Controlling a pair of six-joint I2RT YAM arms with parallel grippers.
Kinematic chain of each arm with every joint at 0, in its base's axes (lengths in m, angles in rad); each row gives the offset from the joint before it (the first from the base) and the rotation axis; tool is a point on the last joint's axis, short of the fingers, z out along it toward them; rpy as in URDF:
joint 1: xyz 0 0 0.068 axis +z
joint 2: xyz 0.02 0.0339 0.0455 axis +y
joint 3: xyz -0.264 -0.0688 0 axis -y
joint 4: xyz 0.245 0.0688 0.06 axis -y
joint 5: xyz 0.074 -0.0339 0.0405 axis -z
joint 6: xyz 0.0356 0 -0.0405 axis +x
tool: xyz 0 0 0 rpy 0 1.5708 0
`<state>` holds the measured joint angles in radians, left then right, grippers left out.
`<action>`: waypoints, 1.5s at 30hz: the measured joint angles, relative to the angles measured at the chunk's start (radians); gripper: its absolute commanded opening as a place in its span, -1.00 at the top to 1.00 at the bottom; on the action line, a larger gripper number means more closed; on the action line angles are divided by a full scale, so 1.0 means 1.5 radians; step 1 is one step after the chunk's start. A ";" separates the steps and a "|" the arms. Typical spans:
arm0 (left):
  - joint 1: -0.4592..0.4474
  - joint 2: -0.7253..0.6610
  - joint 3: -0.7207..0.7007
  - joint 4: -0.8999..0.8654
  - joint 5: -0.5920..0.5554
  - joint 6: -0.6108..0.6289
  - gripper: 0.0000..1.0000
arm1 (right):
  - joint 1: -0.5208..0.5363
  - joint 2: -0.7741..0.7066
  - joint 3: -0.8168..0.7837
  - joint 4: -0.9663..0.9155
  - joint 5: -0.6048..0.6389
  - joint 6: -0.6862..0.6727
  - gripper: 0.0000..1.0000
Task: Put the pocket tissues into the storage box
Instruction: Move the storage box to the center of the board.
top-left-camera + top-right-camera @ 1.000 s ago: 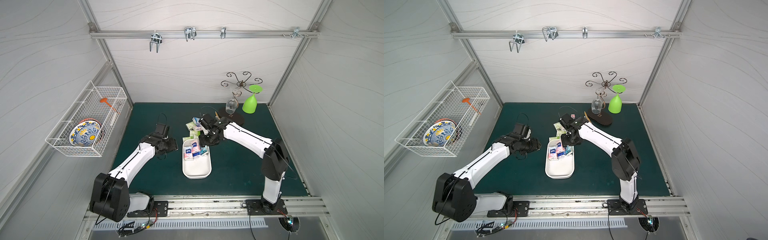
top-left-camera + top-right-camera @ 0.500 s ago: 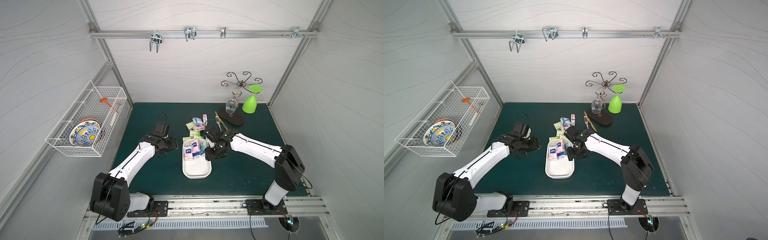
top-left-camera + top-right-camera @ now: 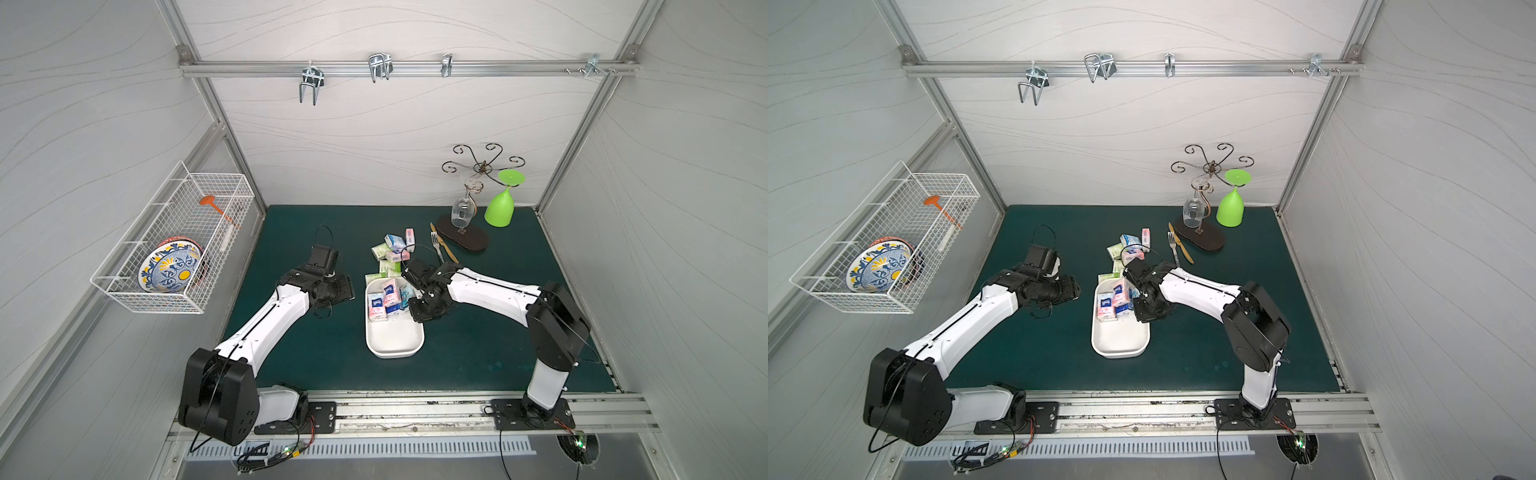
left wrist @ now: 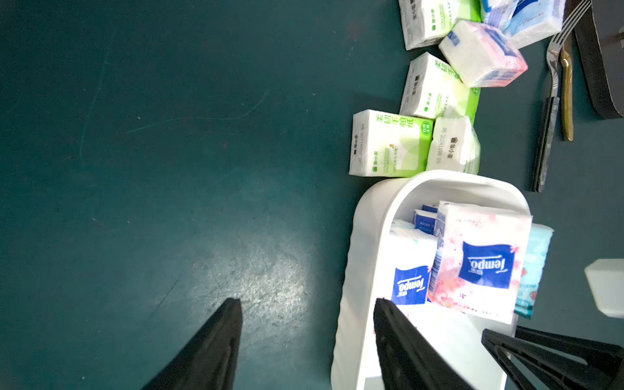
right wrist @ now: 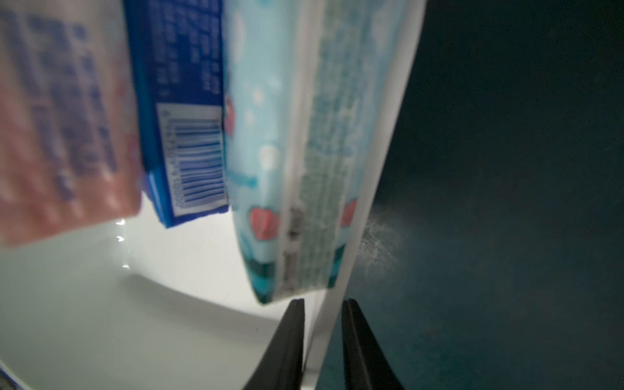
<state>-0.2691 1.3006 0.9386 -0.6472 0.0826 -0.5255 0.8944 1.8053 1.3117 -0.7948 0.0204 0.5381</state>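
The white storage box [image 3: 395,353] [image 3: 1119,353] lies mid-mat, its far half holding several pocket tissues, among them a pink Tempo pack [image 3: 390,291] [image 4: 483,263]. A light blue pack [image 5: 263,135] leans against the box's right wall. More pocket tissues [image 3: 392,249] [image 4: 388,145] lie loose on the mat behind the box. My right gripper [image 3: 417,309] [image 5: 322,300] is shut on the box's right wall, one finger inside and one outside. My left gripper [image 3: 347,286] [image 4: 307,300] stands open above the mat left of the box, holding nothing.
A fork and a knife [image 3: 436,245] lie just right of the loose packs. Behind them stand a dark-based glass rack [image 3: 465,237] and a green goblet [image 3: 500,208]. A wire basket [image 3: 174,241] with a plate hangs on the left wall.
My right arm came from the loose packs at the back to the box's right side, and its jaws closed on the wall. The left arm stayed put.
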 measured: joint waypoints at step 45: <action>-0.004 0.332 0.267 0.063 0.097 0.074 -0.43 | -0.323 -0.155 -0.177 -0.001 0.020 -0.102 0.55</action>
<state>-0.2756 1.7981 1.3396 -0.5533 0.2279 -0.4145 0.4095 1.5726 1.0458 -0.7956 0.0502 0.3855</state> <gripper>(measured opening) 0.712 0.180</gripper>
